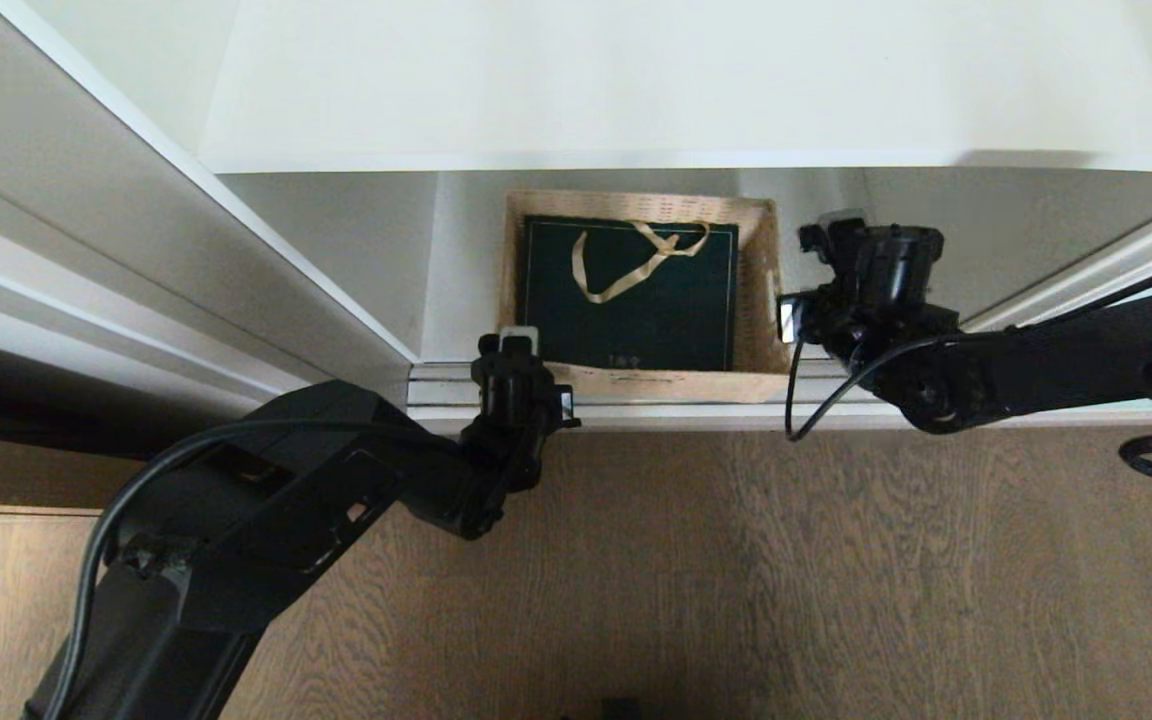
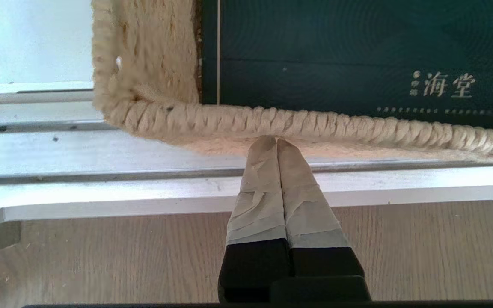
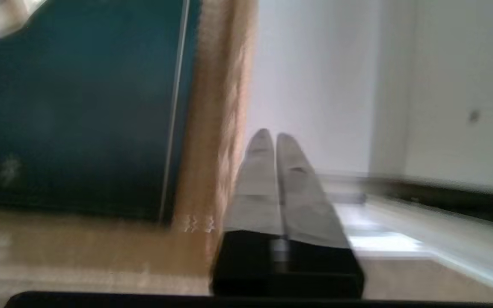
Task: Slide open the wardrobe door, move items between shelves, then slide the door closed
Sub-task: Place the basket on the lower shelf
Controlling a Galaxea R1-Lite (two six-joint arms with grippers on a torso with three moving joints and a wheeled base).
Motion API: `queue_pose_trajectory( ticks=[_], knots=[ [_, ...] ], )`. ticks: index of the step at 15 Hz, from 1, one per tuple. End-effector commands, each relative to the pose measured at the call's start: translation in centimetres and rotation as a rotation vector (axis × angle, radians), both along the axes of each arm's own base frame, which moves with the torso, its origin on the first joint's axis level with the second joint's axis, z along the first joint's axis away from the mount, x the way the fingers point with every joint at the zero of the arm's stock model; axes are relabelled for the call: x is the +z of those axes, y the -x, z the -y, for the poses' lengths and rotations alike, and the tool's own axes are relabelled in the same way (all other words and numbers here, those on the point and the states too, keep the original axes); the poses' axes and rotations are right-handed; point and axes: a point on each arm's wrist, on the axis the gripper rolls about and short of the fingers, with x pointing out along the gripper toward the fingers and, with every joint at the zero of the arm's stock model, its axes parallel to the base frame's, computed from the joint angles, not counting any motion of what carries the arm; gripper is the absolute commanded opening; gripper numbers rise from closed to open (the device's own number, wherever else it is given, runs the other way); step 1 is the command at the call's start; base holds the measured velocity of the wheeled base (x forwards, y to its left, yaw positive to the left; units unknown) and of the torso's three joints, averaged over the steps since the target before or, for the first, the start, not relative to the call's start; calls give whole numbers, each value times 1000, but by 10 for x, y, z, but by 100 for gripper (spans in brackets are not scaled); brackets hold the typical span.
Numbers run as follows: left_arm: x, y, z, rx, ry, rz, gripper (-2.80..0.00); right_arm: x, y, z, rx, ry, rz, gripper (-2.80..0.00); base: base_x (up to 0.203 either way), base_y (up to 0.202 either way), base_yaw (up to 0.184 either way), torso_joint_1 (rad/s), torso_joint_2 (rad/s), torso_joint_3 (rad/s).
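A tan wicker basket (image 1: pixel 758 300) stands on the lower shelf (image 1: pixel 456 290) of the open wardrobe, and a flat dark green gift bag (image 1: pixel 636 300) with a gold ribbon handle lies in it. My left gripper (image 1: pixel 519 338) is shut and empty. Its tips (image 2: pixel 276 139) rest against the basket's front wall just under the rope rim (image 2: pixel 315 122), near the front left corner. The right gripper (image 1: pixel 788 322) is also shut on nothing (image 3: pixel 270 134) and hangs just outside the basket's right wall (image 3: pixel 216 128). The sliding wardrobe door (image 1: pixel 116 220) stands pushed to the left of the opening.
A white upper shelf (image 1: pixel 636 90) juts out above the basket. The silver door track (image 1: pixel 656 410) runs along the wardrobe's front edge, with brown wood-grain floor (image 1: pixel 736 560) before it. A white frame (image 1: pixel 1086 265) bounds the opening on the right.
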Motion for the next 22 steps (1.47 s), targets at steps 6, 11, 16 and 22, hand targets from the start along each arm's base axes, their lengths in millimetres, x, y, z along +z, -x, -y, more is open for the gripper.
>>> queue_pose_trajectory(
  ticks=[6, 11, 16, 22],
  knots=[
    [9, -3, -3, 2, 4, -4, -280, -7, 64, -12, 101, 49, -167, -280, 0, 0, 0, 0, 0, 0],
    [6, -3, -3, 2, 2, -13, -280, -41, 92, -18, 157, 54, -303, -280, 0, 0, 0, 0, 0, 0],
    [20, -8, -2, 5, 9, 0, -280, -55, 101, -23, 193, 26, -382, -280, 0, 0, 0, 0, 0, 0],
    [20, -8, -3, 7, 11, -8, -280, -107, 39, -46, 162, -2, -424, -280, 0, 0, 0, 0, 0, 0]
  ],
)
